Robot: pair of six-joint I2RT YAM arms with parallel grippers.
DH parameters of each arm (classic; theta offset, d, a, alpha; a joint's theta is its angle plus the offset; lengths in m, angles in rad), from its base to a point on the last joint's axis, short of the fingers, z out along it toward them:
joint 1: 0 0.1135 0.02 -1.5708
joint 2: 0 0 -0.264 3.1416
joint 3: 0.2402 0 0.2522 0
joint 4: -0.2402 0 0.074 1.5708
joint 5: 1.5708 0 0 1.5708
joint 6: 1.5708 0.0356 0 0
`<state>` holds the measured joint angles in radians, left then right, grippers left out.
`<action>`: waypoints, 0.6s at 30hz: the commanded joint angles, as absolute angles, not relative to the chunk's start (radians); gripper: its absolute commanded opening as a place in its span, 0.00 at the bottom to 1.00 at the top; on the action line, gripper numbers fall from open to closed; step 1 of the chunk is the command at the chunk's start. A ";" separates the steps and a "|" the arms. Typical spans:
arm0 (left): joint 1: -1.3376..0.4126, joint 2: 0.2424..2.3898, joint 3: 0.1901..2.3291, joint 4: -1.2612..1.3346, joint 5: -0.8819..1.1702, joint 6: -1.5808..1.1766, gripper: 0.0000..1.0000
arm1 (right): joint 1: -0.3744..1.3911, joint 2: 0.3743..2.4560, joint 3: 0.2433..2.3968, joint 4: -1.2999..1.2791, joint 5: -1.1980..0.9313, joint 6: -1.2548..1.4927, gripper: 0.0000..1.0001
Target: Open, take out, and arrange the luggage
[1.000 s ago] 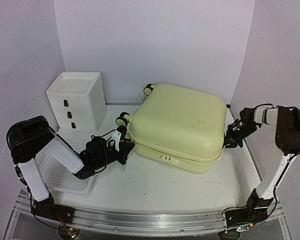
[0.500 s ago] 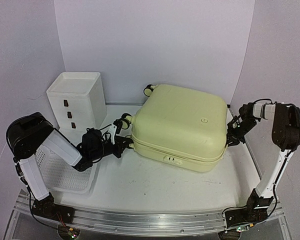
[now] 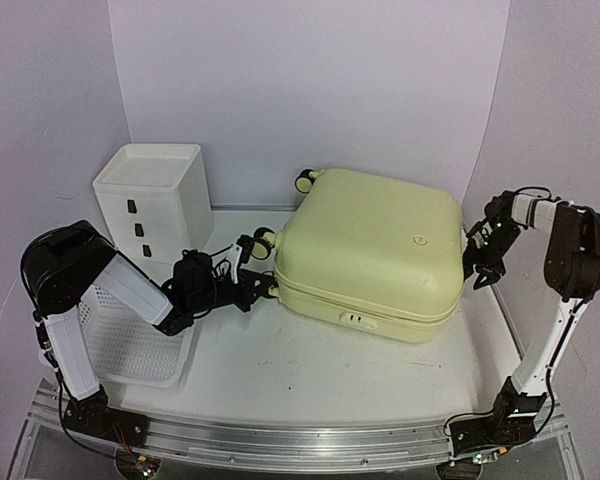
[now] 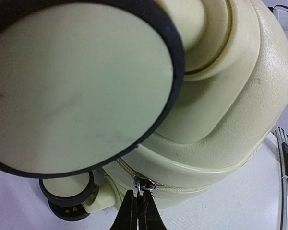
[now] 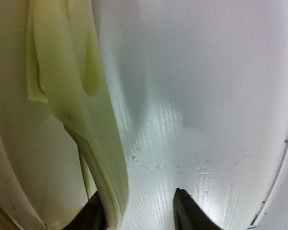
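The luggage [image 3: 370, 255], a pale yellow hard-shell suitcase, lies flat and closed at the centre right of the table. Its black-rimmed wheels [image 3: 263, 241] face left. My left gripper [image 3: 252, 290] is at the wheel-side corner. In the left wrist view it [image 4: 138, 194] is shut on the small metal zipper pull [image 4: 145, 183] on the seam, below a large wheel [image 4: 77, 81]. My right gripper [image 3: 477, 262] sits at the suitcase's right side. Its jaws [image 5: 139, 203] stand open, with a pale yellow edge of the suitcase [image 5: 81, 96] beside the left finger [image 5: 93, 213].
A white drawer box [image 3: 150, 200] stands at the back left. In front of it lies a white perforated basket [image 3: 130, 345], under the left arm. The right wall is close behind the right arm, and a metal rail [image 3: 280, 440] runs along the near edge.
The suitcase has shifted right and turned a little. My left gripper followed its wheel corner, still shut. My right gripper has opened and lifted back along the right side.
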<state>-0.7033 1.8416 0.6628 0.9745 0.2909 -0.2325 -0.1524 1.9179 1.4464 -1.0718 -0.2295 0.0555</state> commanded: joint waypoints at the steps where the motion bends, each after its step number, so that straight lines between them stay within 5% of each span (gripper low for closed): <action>1: -0.704 1.821 0.697 1.052 0.202 -0.288 0.00 | -0.196 1.693 1.549 -1.267 -0.001 0.134 0.70; 3: -0.717 1.817 0.696 1.052 0.207 -0.281 0.00 | -0.161 1.630 1.590 -1.318 0.063 0.141 0.85; 10: -0.789 1.796 0.679 1.040 0.175 -0.270 0.00 | 0.143 1.571 1.896 -1.477 0.237 0.092 0.98; 18: -0.822 1.766 0.658 1.029 0.158 -0.277 0.00 | 0.723 1.805 2.193 -1.363 0.301 -0.250 0.98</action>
<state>-0.7898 1.8374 0.6579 0.9680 0.1520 -0.2684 0.5377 1.6817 2.0766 -1.4048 0.2340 -0.0483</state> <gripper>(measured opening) 0.010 0.984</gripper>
